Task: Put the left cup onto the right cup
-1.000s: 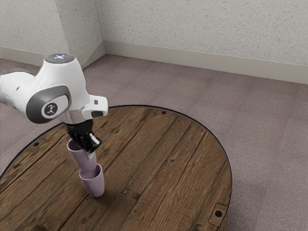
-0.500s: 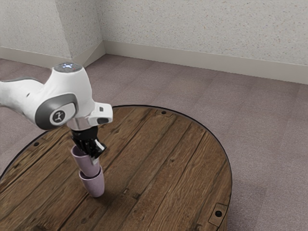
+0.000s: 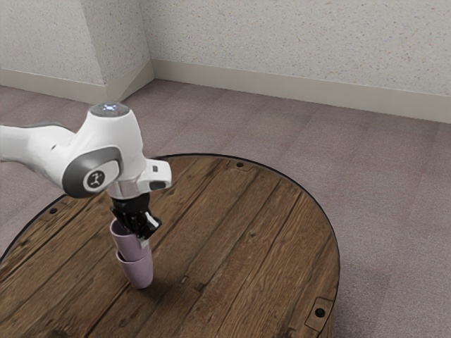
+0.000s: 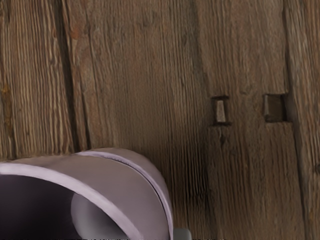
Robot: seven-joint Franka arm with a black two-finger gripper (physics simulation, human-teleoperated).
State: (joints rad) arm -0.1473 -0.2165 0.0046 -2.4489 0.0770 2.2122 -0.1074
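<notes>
- Since a second ago, the held cup point(image 3: 124, 241) is sinking deeper into the lower cup point(image 3: 141, 272), tilting toward 11 o'clock.
- Gripper point(image 3: 135, 225) is clamping its rim, fingers narrowly apart.
- Round wooden table point(image 3: 246, 232) is bearing both; mauve carpet point(image 3: 366, 162) is surrounding it.

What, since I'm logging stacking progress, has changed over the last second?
The gripper, staying shut on the upper cup, moved toward the exterior view's right and down, straightening that cup and pushing it deeper into the lower cup. The lower cup and the table stayed put.
</notes>
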